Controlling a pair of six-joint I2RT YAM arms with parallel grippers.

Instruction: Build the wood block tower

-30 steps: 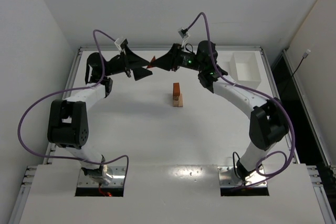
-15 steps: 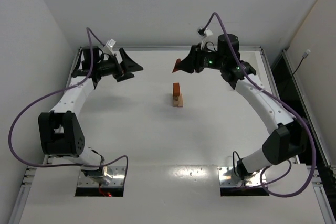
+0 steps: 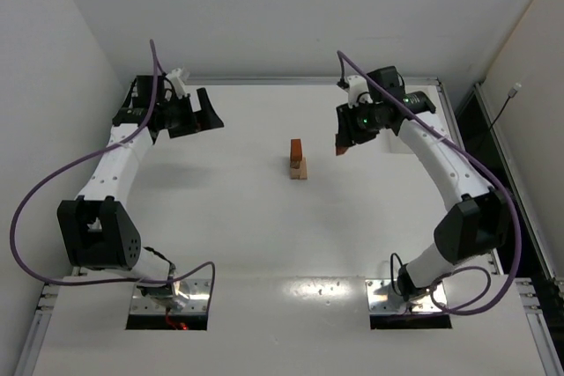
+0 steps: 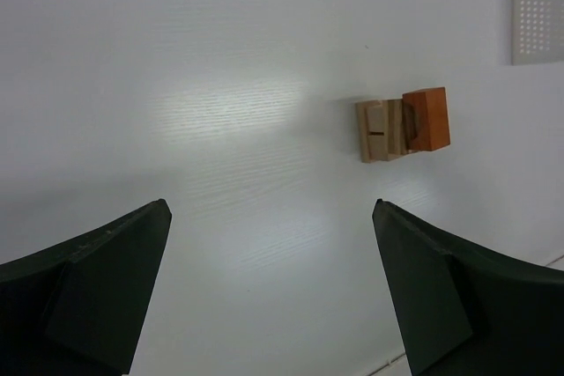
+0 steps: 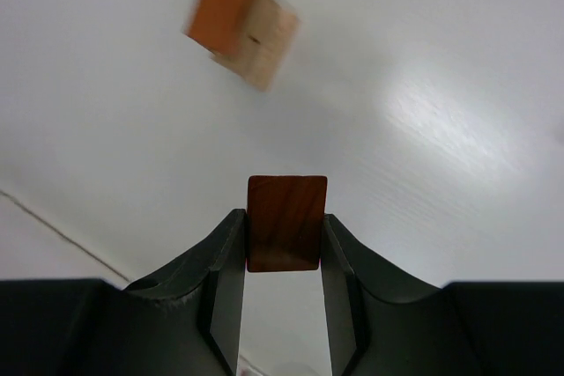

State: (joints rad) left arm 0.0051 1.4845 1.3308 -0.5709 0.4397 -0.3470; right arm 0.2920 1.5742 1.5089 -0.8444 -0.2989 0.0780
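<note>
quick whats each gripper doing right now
left gripper: open, holding nothing
right gripper: shut on a reddish-brown block

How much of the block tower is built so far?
Just a small start: the tower has an orange block on tan blocks. The right gripper holds a reddish-brown block near it, not yet placed. The left gripper is open and empty. That block probably goes on next.

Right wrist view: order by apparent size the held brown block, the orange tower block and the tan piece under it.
Largest: held brown block, but nearest the camera.
Next: orange tower block, nearly alike, unsure.
Smallest: tan piece, partly hidden.
</note>
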